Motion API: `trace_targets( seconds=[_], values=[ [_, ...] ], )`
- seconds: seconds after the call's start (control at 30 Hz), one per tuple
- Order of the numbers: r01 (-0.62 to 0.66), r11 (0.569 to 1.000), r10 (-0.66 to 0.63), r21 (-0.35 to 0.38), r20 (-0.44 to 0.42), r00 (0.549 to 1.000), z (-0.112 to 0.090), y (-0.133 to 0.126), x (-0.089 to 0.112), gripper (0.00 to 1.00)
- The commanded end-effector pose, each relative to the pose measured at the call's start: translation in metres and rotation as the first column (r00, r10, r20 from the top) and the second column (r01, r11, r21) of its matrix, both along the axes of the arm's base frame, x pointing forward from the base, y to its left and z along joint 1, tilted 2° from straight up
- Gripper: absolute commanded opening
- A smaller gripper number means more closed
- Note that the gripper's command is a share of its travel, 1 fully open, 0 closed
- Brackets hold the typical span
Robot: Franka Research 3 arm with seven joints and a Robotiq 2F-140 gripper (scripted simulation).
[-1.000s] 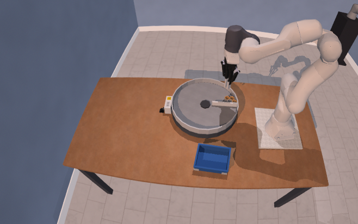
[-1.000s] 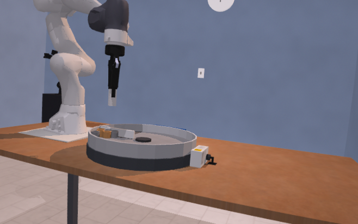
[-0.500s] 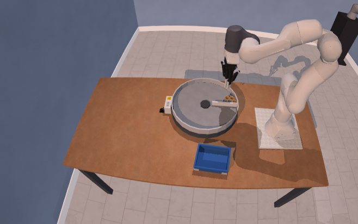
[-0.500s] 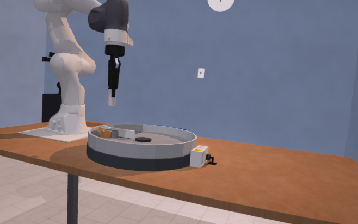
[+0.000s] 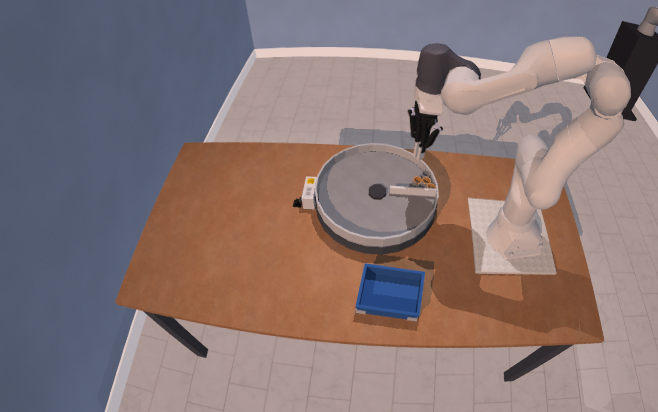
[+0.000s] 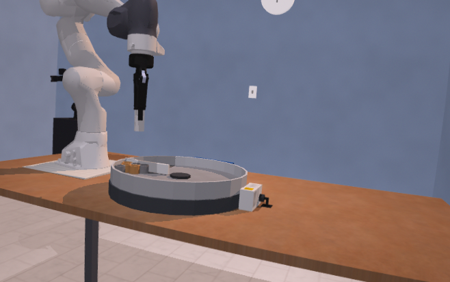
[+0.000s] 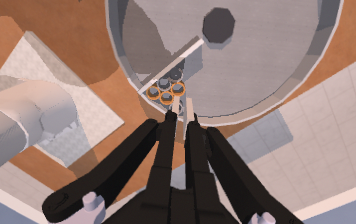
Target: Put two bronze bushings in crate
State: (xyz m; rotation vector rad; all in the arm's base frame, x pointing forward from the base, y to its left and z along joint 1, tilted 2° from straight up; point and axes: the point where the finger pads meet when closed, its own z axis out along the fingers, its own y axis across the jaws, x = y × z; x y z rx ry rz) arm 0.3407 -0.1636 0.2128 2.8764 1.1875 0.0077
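A round grey turning table (image 5: 377, 192) stands on the wooden table, with a white bar (image 5: 411, 190) running from its dark hub to the rim. Several bushings cluster against that bar near the rim: three bronze ones (image 7: 166, 92) and some grey ones (image 7: 170, 79). They also show in the top view (image 5: 423, 180) and the exterior view (image 6: 133, 168). The blue crate (image 5: 390, 291) sits empty at the table's front edge. My gripper (image 6: 139, 127) hangs well above the rim of the turning table near the bushings, fingers nearly together with nothing between them, as the wrist view (image 7: 181, 117) shows.
A white control box (image 5: 309, 192) with a yellow label is fixed to the turning table's left side. My arm's base stands on a white plate (image 5: 514, 237) at the right of the table.
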Motion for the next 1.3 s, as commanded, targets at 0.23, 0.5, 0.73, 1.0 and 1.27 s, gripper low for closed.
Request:
trace_targets(
  seconds=[0.23, 0.5, 0.73, 1.0, 1.27],
  values=[
    [0.013, 1.0, -0.015, 0.02, 0.099, 0.995, 0.019, -0.033, -0.009, 0.06],
    [0.023, 0.998, -0.034, 0.065, 0.183, 0.982, 0.025, -0.055, -0.017, 0.06],
    [0.013, 0.988, -0.056, 0.153, 0.279, 0.959, 0.016, -0.071, -0.025, 0.06],
    [-0.018, 0.969, -0.07, 0.246, 0.344, 0.936, -0.007, -0.07, -0.026, 0.06],
    [-0.077, 0.93, -0.079, 0.36, 0.399, 0.913, -0.042, -0.05, -0.019, 0.06]
  ],
)
